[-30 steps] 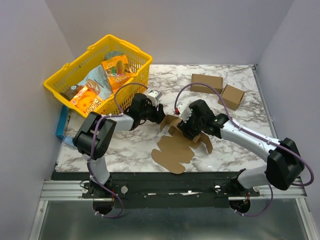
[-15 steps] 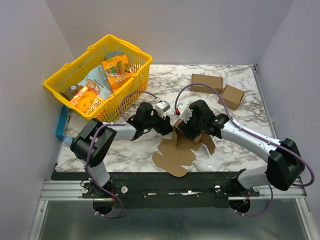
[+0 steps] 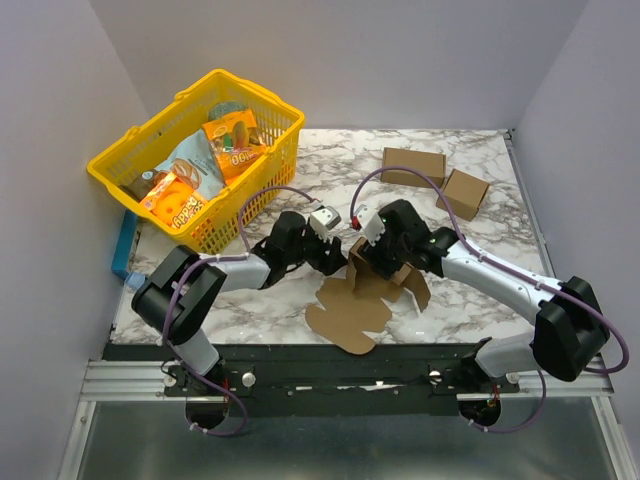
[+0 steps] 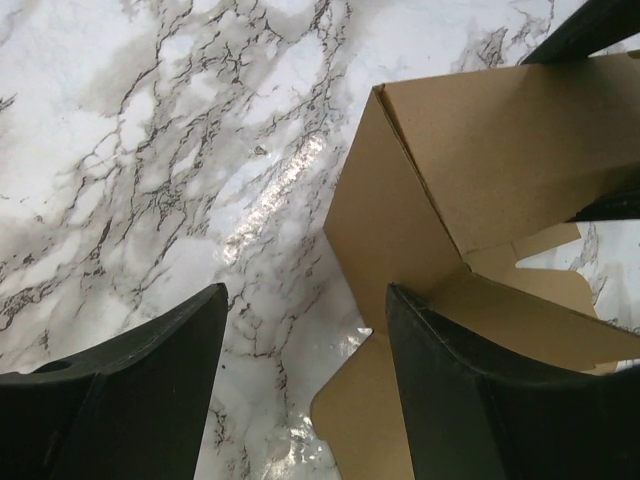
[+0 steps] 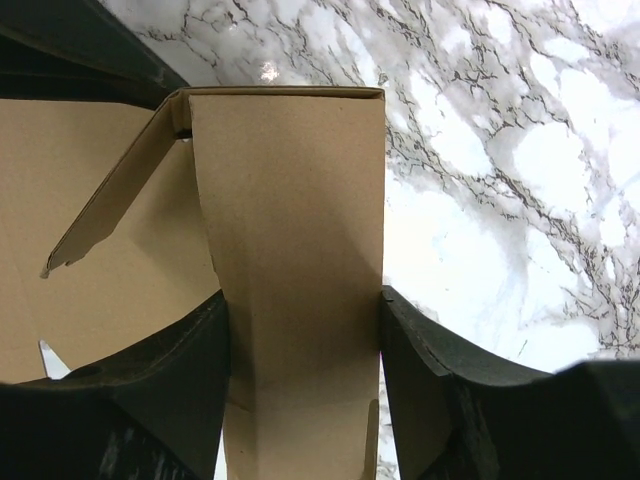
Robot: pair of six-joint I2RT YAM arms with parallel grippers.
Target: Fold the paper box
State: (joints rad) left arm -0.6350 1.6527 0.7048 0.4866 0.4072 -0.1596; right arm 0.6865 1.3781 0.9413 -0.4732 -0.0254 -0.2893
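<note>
Marbled white tabletop fills the middle of the booth, with a yellow plastic basket of snack packets at the far left. A long brown cardboard cuboid and a squarish brown cardboard cuboid sit at the far right. Between the two arms, near the front edge, lies the plain brown die-cut cardboard paper box. Its rounded-tab end is flat on the marble and its far end is creased up into a standing wall.

The right gripper is clasped on that standing panel. From its wrist camera the cardboard fills the gap and both black fingers sit against its edges. The left gripper is spread wide with marble and part of the cardboard showing between its fingers, and the box's raised corner sits just beside one of them.

To my eye the step in hand is raising and squaring the side walls, well short of a finished box. The next move, I'd judge, asks the left gripper to come in against the loose side flap and fold it inward while the right holds the wall upright. Push too hard and the light sheet may slide or the wall buckle.

Compared with a second ago, the left arm has shifted slightly toward the front, and the held panel stands more upright. Basket and cuboids have not moved.
</note>
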